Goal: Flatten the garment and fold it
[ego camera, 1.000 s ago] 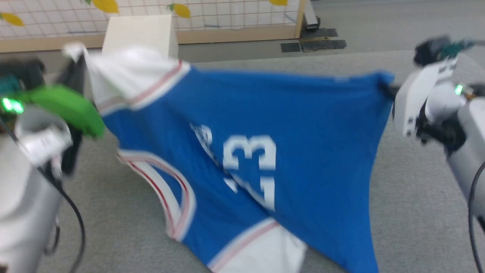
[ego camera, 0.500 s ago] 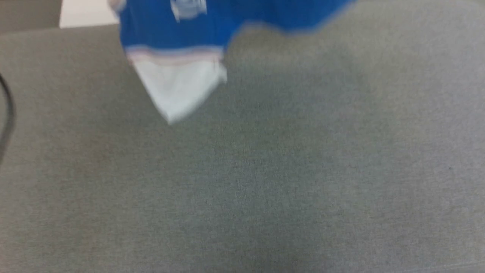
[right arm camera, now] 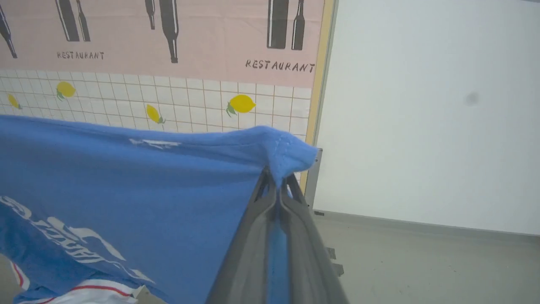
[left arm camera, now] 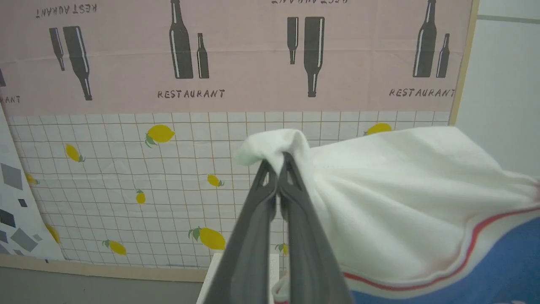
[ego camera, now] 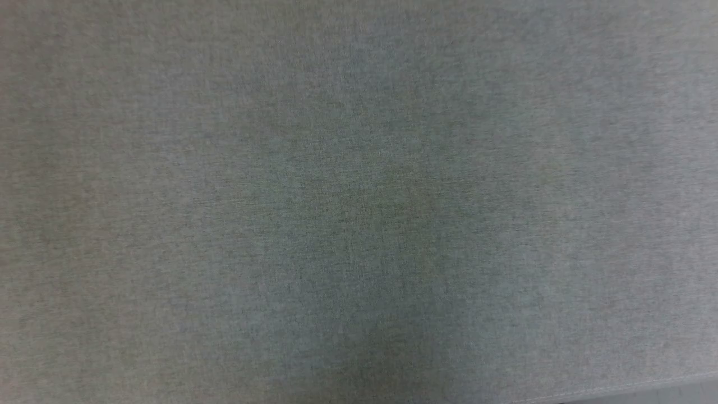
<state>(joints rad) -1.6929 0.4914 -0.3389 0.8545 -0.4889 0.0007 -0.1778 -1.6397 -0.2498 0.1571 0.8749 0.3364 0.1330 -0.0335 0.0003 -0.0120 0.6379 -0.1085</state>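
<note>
The shirt (left arm camera: 400, 190) hangs in the air, stretched between the two arms in front of the back wall of the room. The left tool (left arm camera: 276, 162) is clenched on a bunched bit of a white sleeve, with the red-striped trim and the blue body falling away beside it. The right tool (right arm camera: 276, 179) is clamped on a corner of the blue cloth (right arm camera: 147, 181), which pulls off in a taut upper edge; white lettering shows lower down.

Behind them stands a pink panel (left arm camera: 253, 55) printed with dark bottles and the word RESTAURANT, and under it white tiles (left arm camera: 105, 169) dotted with lemons (left arm camera: 160, 133). A wooden frame (right arm camera: 321, 84) ends the panel; past it come a plain pale wall (right arm camera: 422, 105) and a grey floor (right arm camera: 422, 266). A pale box (left arm camera: 220, 262) sits low by the tiles.

From the head, the tabletop (ego camera: 359, 202) is grey woven fabric, slightly blurred, its seamed edge crossing the lower right corner. I cannot tell how high the shirt hangs above it.
</note>
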